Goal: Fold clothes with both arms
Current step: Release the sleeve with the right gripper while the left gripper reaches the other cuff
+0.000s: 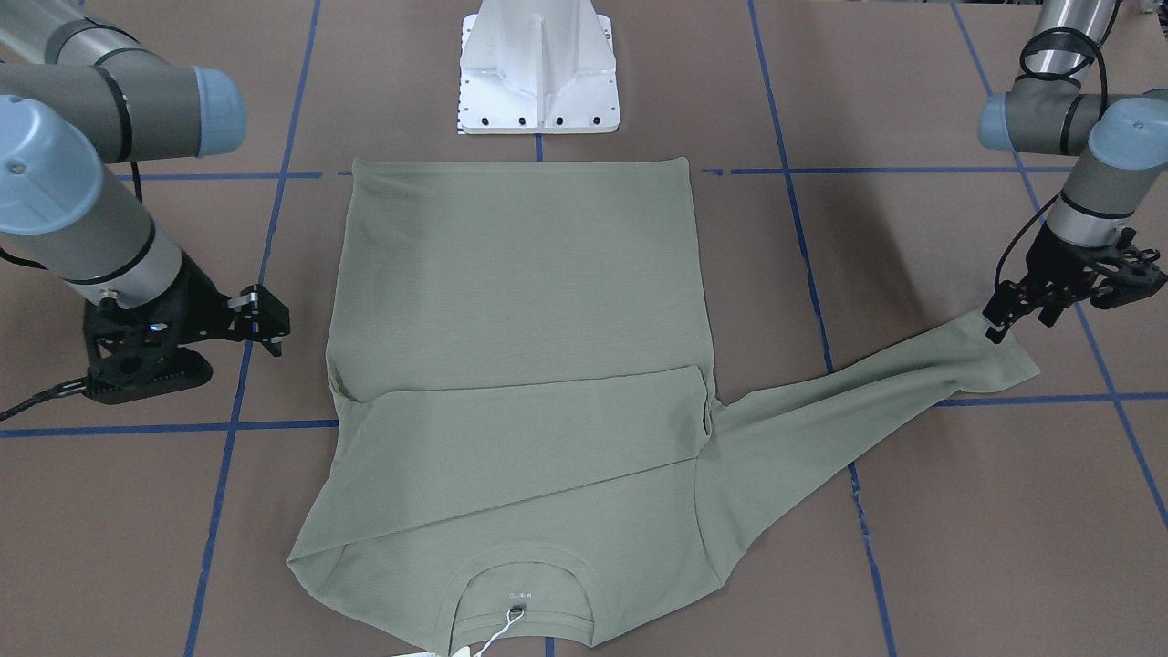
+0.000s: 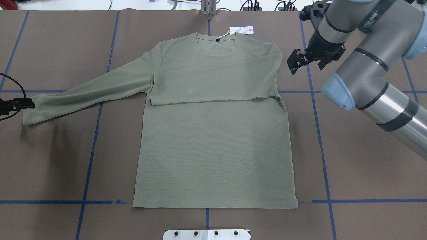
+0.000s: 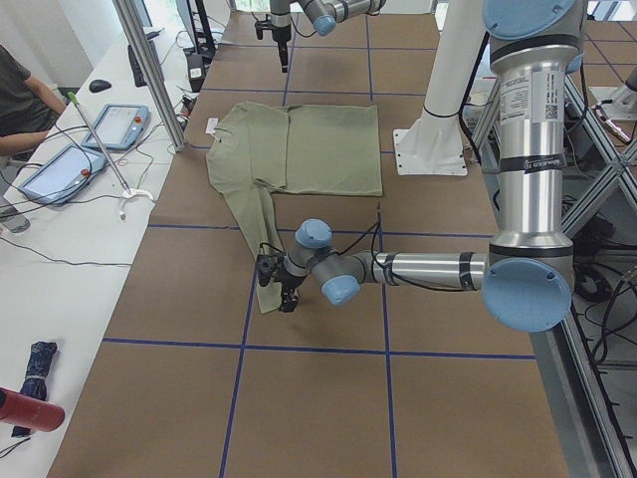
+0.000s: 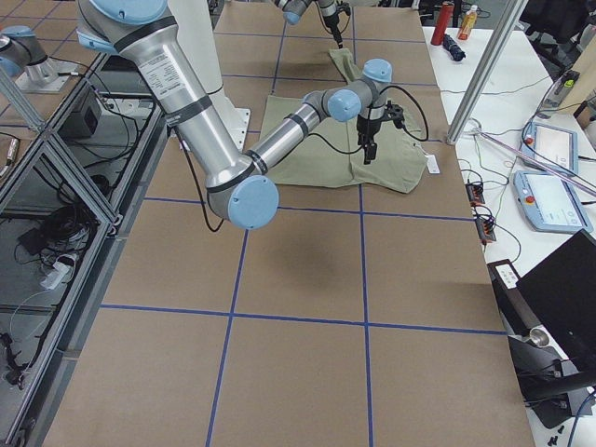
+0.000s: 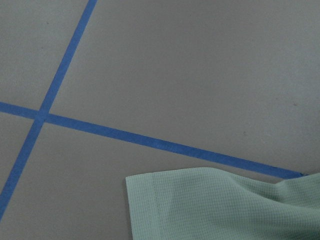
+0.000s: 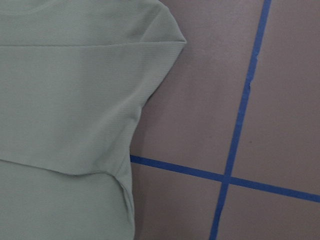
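Note:
The sage-green long-sleeved shirt (image 2: 213, 143) lies flat on the table, collar (image 2: 215, 40) at the far side with a white hang tag (image 2: 241, 30). One sleeve is folded across the chest (image 2: 217, 83). The other sleeve (image 2: 90, 90) stretches out straight to the robot's left. My left gripper (image 2: 23, 104) sits at that sleeve's cuff (image 1: 1004, 351) and is open above it. The cuff (image 5: 210, 205) lies low on the table in the left wrist view. My right gripper (image 2: 305, 66) is open and empty beside the shirt's folded shoulder (image 6: 160, 30), off the cloth (image 1: 272, 321).
The table is covered in brown paper with a grid of blue tape lines (image 2: 313, 110). The white pedestal base (image 1: 538, 73) stands just behind the shirt's hem. Tablets and cables lie on a side bench (image 3: 90, 149) beyond the collar end.

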Robot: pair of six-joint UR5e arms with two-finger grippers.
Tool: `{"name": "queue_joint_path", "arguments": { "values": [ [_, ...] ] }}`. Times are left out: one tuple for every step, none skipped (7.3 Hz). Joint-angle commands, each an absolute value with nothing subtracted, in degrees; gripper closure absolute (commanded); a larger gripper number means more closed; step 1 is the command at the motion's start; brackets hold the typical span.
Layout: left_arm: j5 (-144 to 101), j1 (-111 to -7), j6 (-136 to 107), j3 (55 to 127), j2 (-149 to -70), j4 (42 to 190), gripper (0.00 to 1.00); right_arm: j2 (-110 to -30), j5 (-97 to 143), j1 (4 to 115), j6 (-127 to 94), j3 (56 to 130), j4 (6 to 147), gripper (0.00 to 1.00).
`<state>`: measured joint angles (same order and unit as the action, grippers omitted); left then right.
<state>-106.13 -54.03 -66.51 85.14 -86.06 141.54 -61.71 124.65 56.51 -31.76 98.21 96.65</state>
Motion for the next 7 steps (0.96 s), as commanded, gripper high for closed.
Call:
{"name": "queue_joint_path", "arguments": {
  "values": [
    [-105.6, -52.6, -66.6, 84.1, -86.5, 141.4, 0.00, -64.0, 125.2, 57.6, -30.1, 99.7, 96.7, 0.00],
    [-105.6, -52.4, -66.6, 83.9, -86.5, 141.4, 0.00, -64.9, 125.2, 57.6, -30.1, 100.6, 96.6, 0.00],
    [-105.6, -52.3, -66.5, 83.8, -86.5, 141.4, 0.01, -65.0, 125.2, 57.6, -30.1, 100.7, 96.6, 0.00],
    [-105.6, -52.4, -66.6, 83.8, -86.5, 141.4, 0.04, -65.0, 125.2, 57.6, -30.1, 100.7, 96.7, 0.00],
    [-105.6, -52.4, -66.7, 83.9, -86.4, 141.4, 0.11, -65.0, 125.2, 57.6, -30.1, 100.8, 96.6, 0.00],
    [-105.7, -52.4, -66.9, 84.1, -86.4, 141.4, 0.20, -65.0, 125.2, 57.6, -30.1, 101.2, 96.8, 0.00],
    [-105.7, -52.4, -67.0, 84.3, -86.4, 141.4, 0.33, -65.0, 125.2, 57.6, -30.1, 101.4, 96.8, 0.00]
  ]
}}
